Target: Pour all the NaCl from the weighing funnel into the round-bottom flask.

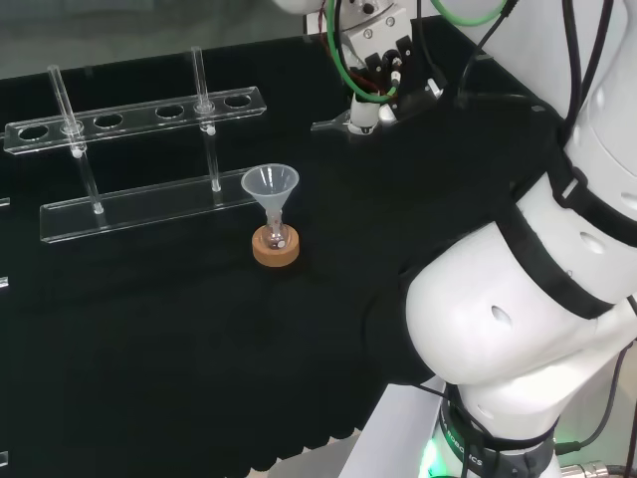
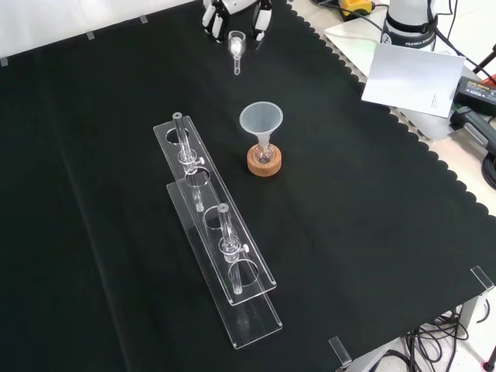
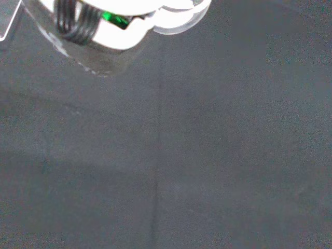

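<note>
A small round-bottom flask [image 1: 278,237] [image 2: 265,154] stands on a cork ring [image 1: 276,251] [image 2: 264,163] mid-cloth, with a clear conical funnel [image 1: 270,185] [image 2: 261,119] seated in its neck. The clear weighing funnel [image 1: 333,124] [image 2: 236,45] is held in the air above the far part of the cloth in the front view, its stem pointing toward the flask. The hand [image 1: 376,62] [image 2: 262,20] holds it well above the table, with fingers gripping its bowl. A blurred white part of the hand [image 3: 119,23] shows over black cloth in the wrist view.
A clear acrylic rack [image 1: 149,204] [image 2: 221,232] with two upright glass tubes stands left of the flask in both views. The arm's white links [image 1: 537,299] rise at the head view's right. A white sheet [image 2: 411,77] lies beyond the cloth's scalloped edge.
</note>
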